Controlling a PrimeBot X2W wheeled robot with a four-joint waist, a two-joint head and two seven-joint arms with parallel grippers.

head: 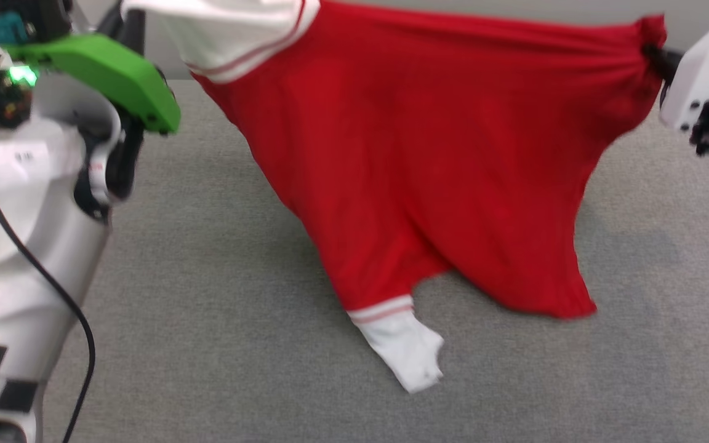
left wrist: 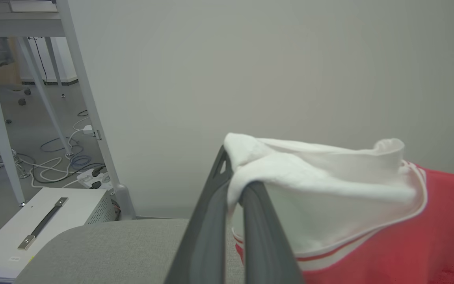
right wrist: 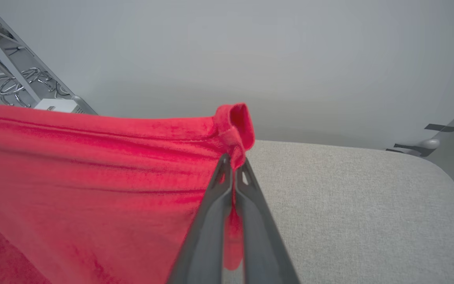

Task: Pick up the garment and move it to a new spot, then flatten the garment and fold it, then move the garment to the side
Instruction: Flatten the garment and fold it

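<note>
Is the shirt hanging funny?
Yes. The garment hangs sideways: the left tool pinches one white sleeve, the right tool a red corner, and the other sleeve droops onto the grey surface.

The garment [head: 428, 184], a red jersey with white, stripe-trimmed short sleeves, hangs spread in the air, plain red side showing. Its top edge is taut between one sleeve [head: 231, 37] and a bunched red corner [head: 647, 37]; the other sleeve [head: 407, 351] droops onto the grey surface [head: 207, 320].

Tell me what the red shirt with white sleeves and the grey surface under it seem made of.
Red shirt with white sleeves: soft matte knit cloth, likely; it drapes and bunches. Grey surface: matte woven fabric or felt, judging by its fine speckled texture.
</note>
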